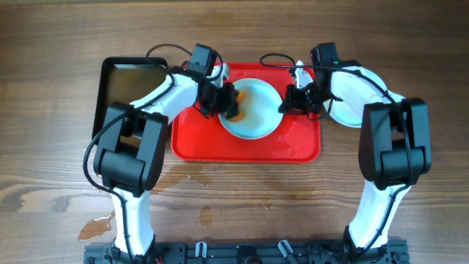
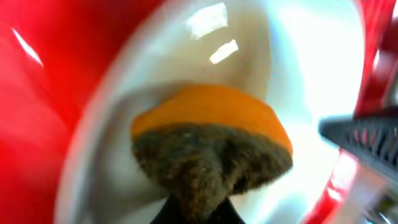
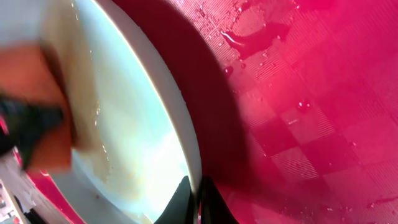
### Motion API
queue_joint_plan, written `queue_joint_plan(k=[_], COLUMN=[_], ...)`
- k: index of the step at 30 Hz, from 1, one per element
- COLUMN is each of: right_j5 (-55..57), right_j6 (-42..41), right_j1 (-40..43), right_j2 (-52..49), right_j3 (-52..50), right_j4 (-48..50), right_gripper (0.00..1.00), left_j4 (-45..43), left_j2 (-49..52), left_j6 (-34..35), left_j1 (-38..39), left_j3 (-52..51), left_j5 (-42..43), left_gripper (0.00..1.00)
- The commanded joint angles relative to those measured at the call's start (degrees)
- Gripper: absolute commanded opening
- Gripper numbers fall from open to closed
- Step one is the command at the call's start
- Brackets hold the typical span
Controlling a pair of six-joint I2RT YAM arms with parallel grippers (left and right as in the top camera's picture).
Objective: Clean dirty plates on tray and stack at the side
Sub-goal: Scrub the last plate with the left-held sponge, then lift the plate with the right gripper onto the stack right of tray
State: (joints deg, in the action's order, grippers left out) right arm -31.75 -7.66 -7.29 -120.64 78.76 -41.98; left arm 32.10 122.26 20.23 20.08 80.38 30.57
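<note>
A pale mint-white plate lies on the red tray. My left gripper is shut on an orange sponge with a brown scouring side and presses it on the plate's left inner side. My right gripper is shut on the plate's right rim, with the wet tray floor beside it. A second plate lies on the table right of the tray, partly hidden by my right arm.
A black rectangular pan stands left of the tray. Puddles of water lie on the wood near the front left and front middle. Drops of water sit on the tray floor.
</note>
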Motion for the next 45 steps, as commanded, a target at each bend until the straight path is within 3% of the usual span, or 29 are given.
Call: queue_joint_plan(k=[1,6,10,13,15,17,19,20,26,31,34,36,45], right_j5=[2.1,2.1,2.2,4.5,6.5,9.5,11.0,11.0,10.0,30.8,40.3,52.6,88.9], right_j6=[0.2,0.2,0.4,1.7,1.7,1.5,1.3,0.7,-0.6,-7.9,-8.0,-9.5,-15.0], right_j1=[0.4,0.4,0.4,-0.4,-2.0,-3.9,-4.9,-4.9,-0.9,-1.4,-3.2,-6.9,-26.7], right_j2=[-1.0,-1.0,-1.0,-1.5,-2.7,-3.0,-3.0,-3.0,2.4,16.2,22.2,26.0,27.4], right_j3=[-0.5,-0.5,-0.5,-0.5,-0.9,-2.5,-2.6,-2.6,-2.5,-2.5,-2.5,-2.5,-2.5], right_j4=[-0.5,-0.4,3.4,5.0,4.7,5.0,3.9,3.4,1.8,1.0,0.7,-0.1,-1.7], right_gripper=[0.04,0.05,0.36,0.4,0.4,0.33,0.08,0.04,0.04,0.04,0.04,0.04,0.04], left_j4=[5.7,7.0,7.5,7.8,7.8,7.8,7.8,7.8,7.8,7.8,7.4,7.1,7.2], left_j2=[1.0,-9.5,-13.9,-13.7,-13.7,-13.7,-13.7,-13.7,-13.7,-13.7,-13.7,-13.7,-13.7], left_j6=[-3.6,-4.8,-4.8,-4.1,-2.6,-2.6,-2.6,-2.6,-2.6,-2.6,-2.6,-2.6,-2.7], left_j1=[-0.9,-5.3,-7.9,-8.0,-8.0,-8.0,-8.0,-8.0,-8.0,-8.0,-8.0,-8.0,-8.0], left_j3=[-0.3,4.4,4.4,4.4,4.4,4.4,4.4,4.4,4.4,4.4,4.4,4.4,4.2], left_j5=[3.5,3.1,-4.0,-9.4,-12.5,-13.0,-13.5,-13.5,-13.6,-13.6,-13.5,-13.5,-13.6], left_gripper=[0.04,0.04,0.04,0.04,0.04,0.04,0.04,0.04,0.04,0.05,0.05,0.04,0.04])
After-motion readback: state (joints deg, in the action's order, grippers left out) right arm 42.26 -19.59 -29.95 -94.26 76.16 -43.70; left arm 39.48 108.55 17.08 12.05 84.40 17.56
